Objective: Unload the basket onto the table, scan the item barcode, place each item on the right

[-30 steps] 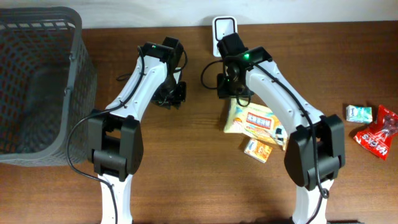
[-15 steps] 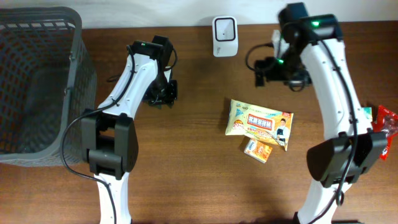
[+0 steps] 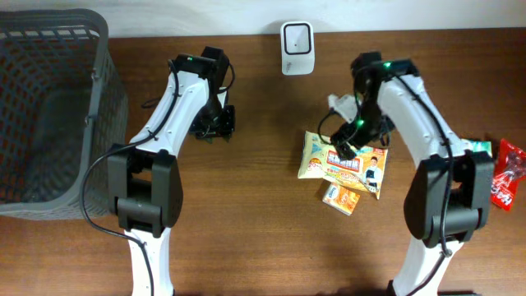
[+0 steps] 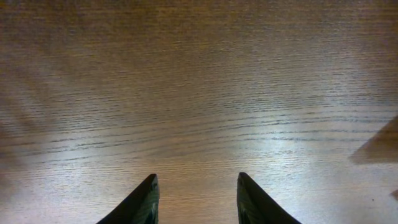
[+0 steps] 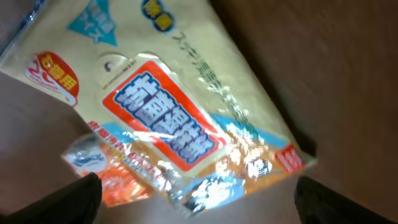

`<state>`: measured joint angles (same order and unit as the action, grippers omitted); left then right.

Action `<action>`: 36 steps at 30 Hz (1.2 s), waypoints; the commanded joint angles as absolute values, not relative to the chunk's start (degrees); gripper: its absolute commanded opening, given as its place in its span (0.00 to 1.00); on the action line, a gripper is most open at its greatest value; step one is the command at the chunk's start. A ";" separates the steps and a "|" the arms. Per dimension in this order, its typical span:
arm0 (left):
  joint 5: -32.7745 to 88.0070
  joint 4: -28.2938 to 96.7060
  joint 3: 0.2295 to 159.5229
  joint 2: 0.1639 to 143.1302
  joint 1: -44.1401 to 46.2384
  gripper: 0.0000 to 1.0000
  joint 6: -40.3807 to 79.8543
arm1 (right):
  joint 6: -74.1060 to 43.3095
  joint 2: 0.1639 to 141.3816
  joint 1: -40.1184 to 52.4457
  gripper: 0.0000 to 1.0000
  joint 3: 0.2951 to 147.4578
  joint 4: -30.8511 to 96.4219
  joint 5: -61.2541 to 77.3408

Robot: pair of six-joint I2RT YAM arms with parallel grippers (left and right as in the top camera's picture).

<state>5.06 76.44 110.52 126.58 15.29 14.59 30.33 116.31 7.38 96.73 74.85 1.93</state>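
Right of centre on the desk [image 3: 246, 205], the yellow wet-wipes packet [image 3: 366, 168] lies flat (a small orange packet [image 3: 341, 198] sits just beside its near edge). Above it hangs the right tool [image 5: 199, 199], fingers spread wide, holding nothing. Over bare wood, the left tool [image 4: 196, 199] stands partly spread, empty.

Covered, cropped and blurred

From overhead, the right gripper [image 3: 349, 144] covers the top edge of the yellow plastic wet-wipes packet [image 3: 362, 168], and the dark grey mesh basket [image 3: 99, 74] runs off the left edge. The right wrist view is blurred, its packet's large print still readable and one corner cropped. The left gripper [image 4: 198, 202] shows only dark fingertips at the bottom edge.
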 commanded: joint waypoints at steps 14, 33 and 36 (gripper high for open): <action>4.67 74.63 110.85 125.64 15.22 0.45 14.52 | 41.93 115.87 8.99 0.98 87.48 70.04 0.08; 4.64 74.06 110.83 125.64 15.22 0.49 14.50 | 52.27 115.85 12.56 0.98 85.30 65.45 1.28; 4.67 74.08 110.83 125.64 15.22 0.49 14.50 | 53.76 115.85 12.27 0.98 82.06 62.57 -0.19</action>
